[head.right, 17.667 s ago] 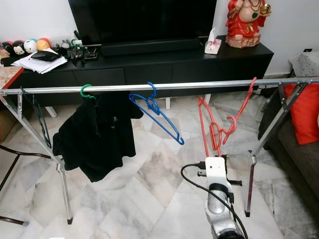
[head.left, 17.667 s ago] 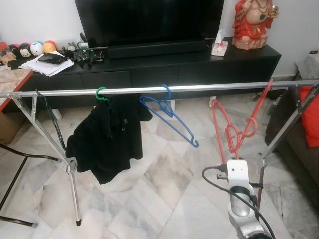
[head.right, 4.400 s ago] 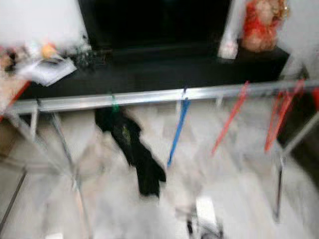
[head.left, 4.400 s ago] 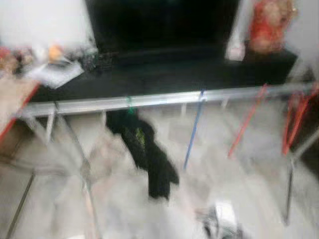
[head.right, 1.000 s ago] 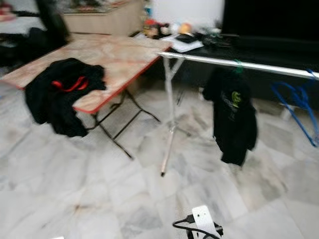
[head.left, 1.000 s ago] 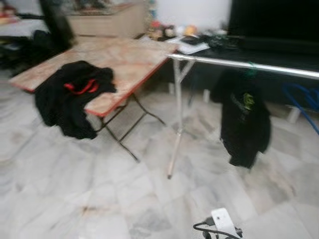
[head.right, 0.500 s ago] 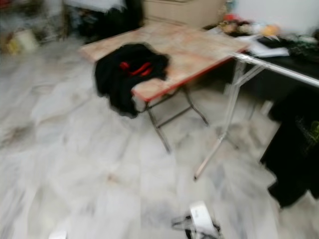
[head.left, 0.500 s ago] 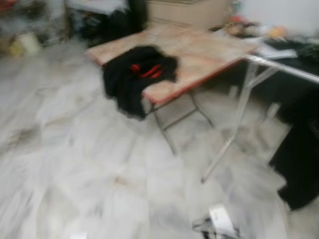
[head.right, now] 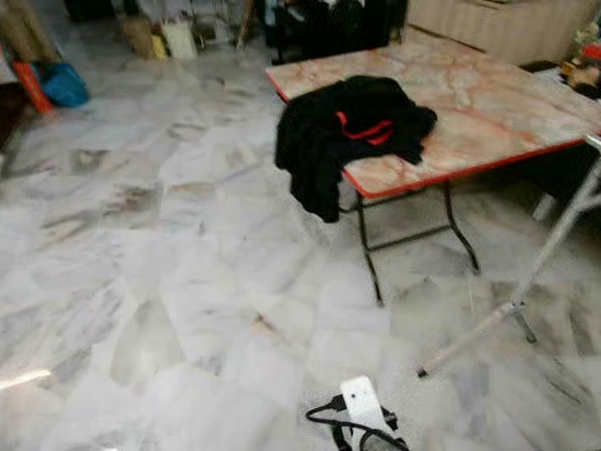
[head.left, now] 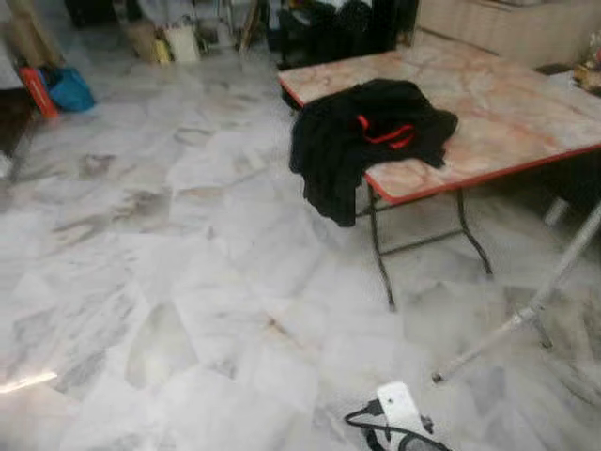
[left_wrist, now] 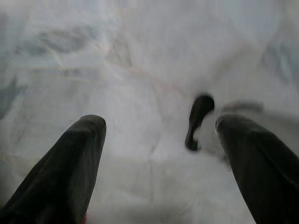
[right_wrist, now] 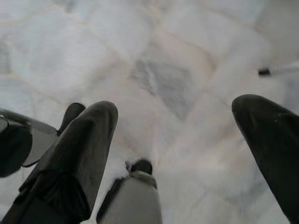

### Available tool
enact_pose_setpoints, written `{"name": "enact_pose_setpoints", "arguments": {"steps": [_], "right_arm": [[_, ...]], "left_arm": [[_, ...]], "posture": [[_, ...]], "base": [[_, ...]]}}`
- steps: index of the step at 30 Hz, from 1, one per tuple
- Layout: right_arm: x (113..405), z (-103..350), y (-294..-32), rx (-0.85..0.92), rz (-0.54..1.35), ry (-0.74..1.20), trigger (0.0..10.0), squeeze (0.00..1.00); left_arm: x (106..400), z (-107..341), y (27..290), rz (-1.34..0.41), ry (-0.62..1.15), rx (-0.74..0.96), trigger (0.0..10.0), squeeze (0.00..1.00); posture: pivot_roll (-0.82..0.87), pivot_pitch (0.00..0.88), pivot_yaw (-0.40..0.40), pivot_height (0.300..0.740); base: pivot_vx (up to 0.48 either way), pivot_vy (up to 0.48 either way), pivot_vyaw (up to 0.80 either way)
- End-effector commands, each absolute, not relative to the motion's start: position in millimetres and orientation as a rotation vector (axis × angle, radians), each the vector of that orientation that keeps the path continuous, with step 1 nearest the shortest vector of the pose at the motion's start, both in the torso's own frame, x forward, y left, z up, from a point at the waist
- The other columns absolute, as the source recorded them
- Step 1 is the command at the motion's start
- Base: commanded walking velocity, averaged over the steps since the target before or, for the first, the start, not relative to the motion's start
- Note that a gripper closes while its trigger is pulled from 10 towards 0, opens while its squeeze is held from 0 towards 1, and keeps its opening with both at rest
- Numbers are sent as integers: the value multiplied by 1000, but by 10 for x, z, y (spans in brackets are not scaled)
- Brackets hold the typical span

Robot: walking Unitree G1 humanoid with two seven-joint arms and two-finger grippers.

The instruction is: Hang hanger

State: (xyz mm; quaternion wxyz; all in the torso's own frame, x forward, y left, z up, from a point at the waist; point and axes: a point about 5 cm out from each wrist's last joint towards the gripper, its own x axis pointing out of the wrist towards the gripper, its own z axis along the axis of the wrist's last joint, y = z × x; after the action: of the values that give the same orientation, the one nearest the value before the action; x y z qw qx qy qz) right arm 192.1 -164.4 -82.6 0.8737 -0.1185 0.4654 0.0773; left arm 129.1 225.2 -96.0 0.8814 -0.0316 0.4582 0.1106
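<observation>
A black garment (head.left: 362,141) with red trim lies draped over the near corner of the pink marble folding tabletop (head.left: 507,113), upper right. Both the left hand (left_wrist: 159,154) and right hand (right_wrist: 180,140) hang wide apart, empty, above the marble floor (head.left: 169,282).
</observation>
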Motion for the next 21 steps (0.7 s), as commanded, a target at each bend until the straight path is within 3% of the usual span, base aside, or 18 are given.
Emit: {"name": "enact_pose_setpoints", "arguments": {"steps": [1, 11, 21], "right_arm": [[1887, -838, -1710, -257, 151, 987, 10000, 0], [1951, -792, -1853, -290, 132, 978, 10000, 0], [2049, -716, -2027, -296, 93, 963, 10000, 0]], "left_arm": [[1190, -998, 2249, 238, 994, -61, 10000, 0], [1260, -1002, 2130, 219, 986, -64, 10000, 0], [1326, -995, 2050, 218, 974, -82, 10000, 0]], "posture": [[-70, 0, 55, 740], [-94, 0, 9, 740], [-101, 0, -23, 740]], "base": [[0, 0, 800], [0, 0, 791], [0, 0, 0]]}}
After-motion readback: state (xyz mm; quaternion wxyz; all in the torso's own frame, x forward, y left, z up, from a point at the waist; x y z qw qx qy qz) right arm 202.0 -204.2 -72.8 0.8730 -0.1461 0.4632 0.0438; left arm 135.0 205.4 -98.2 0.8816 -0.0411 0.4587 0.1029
